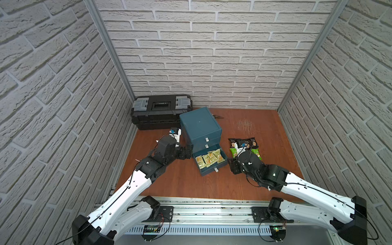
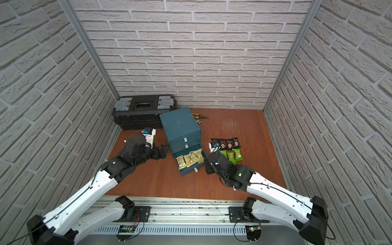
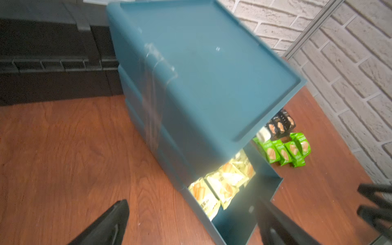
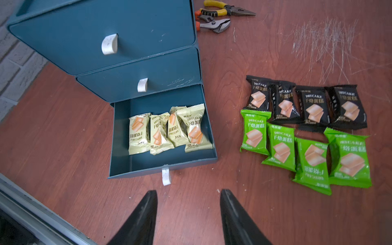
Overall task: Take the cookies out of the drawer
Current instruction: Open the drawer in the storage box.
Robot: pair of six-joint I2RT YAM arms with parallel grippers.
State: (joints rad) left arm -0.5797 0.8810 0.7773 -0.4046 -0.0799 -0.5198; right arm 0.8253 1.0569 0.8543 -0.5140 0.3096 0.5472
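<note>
The teal cabinet (image 1: 200,125) has its bottom drawer (image 4: 169,166) pulled out. Several cream-yellow cookies (image 4: 169,129) lie side by side in it, also seen in both top views (image 1: 209,159) (image 2: 191,159) and in the left wrist view (image 3: 220,184). Several black cookies (image 4: 307,104) and green cookies (image 4: 307,157) lie in two rows on the table to the right of the cabinet. My right gripper (image 4: 188,192) is open and empty, just in front of the drawer's white pull tab (image 4: 166,176). My left gripper (image 3: 193,203) is open and empty beside the drawer's left wall.
A black toolbox (image 1: 161,110) stands at the back left against the wall. Yellow-handled pliers (image 4: 224,10) and orange-handled pliers (image 4: 212,23) lie behind the cabinet. The upper two drawers are shut. Scratched bare wood (image 4: 324,36) lies at the back right.
</note>
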